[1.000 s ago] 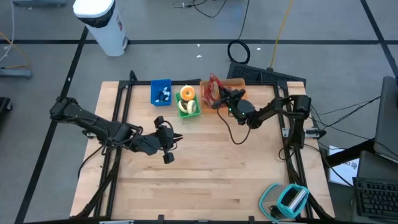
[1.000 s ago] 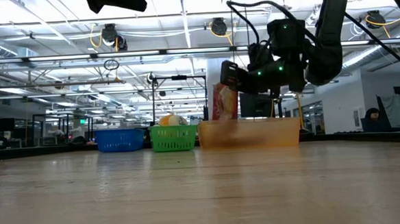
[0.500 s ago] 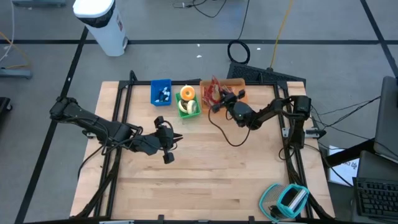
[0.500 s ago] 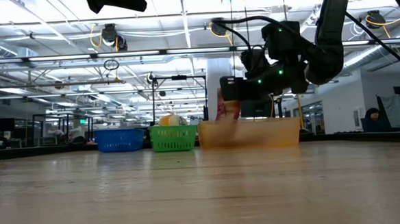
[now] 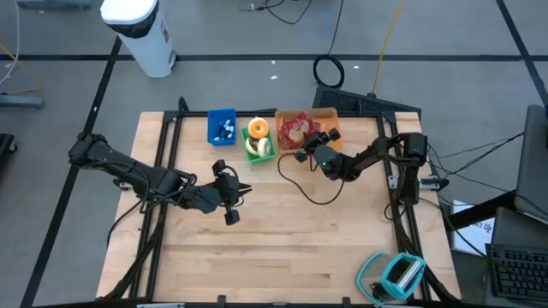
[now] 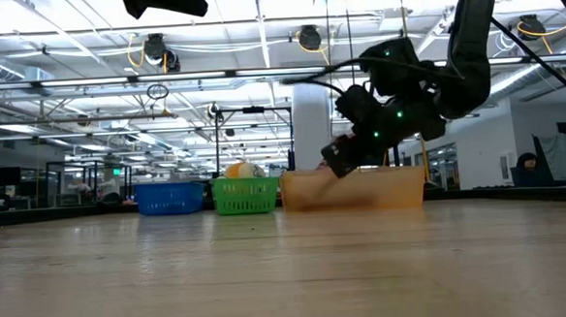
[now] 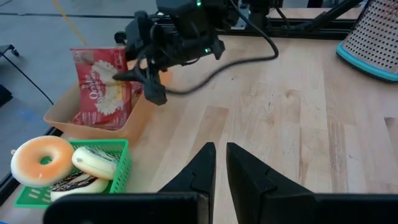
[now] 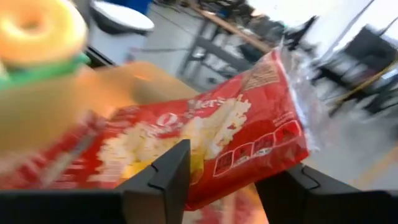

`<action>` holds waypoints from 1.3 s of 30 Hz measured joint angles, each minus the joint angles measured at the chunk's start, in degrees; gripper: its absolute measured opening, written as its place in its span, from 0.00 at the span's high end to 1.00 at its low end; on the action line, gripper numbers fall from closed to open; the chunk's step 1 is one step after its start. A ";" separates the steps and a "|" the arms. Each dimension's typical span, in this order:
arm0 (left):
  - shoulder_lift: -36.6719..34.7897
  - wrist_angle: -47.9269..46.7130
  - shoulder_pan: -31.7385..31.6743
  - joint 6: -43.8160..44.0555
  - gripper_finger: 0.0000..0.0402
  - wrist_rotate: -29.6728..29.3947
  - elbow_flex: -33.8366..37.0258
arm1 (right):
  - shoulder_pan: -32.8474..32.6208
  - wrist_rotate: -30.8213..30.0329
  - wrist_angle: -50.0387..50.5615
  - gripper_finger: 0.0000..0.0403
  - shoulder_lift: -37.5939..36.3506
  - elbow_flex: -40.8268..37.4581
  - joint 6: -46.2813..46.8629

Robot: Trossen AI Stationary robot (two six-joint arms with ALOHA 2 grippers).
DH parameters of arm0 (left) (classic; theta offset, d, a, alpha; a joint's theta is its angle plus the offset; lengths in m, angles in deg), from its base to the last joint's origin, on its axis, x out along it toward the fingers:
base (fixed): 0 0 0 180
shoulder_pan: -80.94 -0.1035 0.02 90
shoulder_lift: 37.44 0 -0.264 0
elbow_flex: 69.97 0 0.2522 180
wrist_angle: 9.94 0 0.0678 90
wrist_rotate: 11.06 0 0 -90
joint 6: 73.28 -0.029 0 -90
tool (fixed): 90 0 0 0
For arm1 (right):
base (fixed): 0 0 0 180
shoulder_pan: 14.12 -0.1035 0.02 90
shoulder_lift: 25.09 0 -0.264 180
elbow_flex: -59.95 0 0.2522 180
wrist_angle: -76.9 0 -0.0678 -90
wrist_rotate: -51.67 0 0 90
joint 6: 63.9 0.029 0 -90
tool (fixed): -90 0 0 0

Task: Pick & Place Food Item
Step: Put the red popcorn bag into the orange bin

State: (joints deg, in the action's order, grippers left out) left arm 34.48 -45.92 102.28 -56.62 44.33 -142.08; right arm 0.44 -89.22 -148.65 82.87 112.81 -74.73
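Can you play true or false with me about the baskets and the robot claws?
1. The red snack bag lies in the orange bin. True.
2. The donut sits in the blue bin. False: it is in the green basket, next to the blue bin.
3. The right claw is at the orange bin, right by the bag. True.
4. The right claw is squeezing the bag tight. False: its fingers are spread, with the bag lying in front of them.
5. The left claw is holding a banana. False: it is shut on nothing, over the bare table.
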 joint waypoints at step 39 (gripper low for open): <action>0.00 2.99 0.00 -2.60 0.90 0.13 0.00 | -1.32 7.85 20.03 0.55 -8.60 -0.02 23.85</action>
State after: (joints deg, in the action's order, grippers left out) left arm 34.48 -42.92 102.28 -59.22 44.46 -142.08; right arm -0.88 -81.37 -128.63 74.27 112.78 -50.88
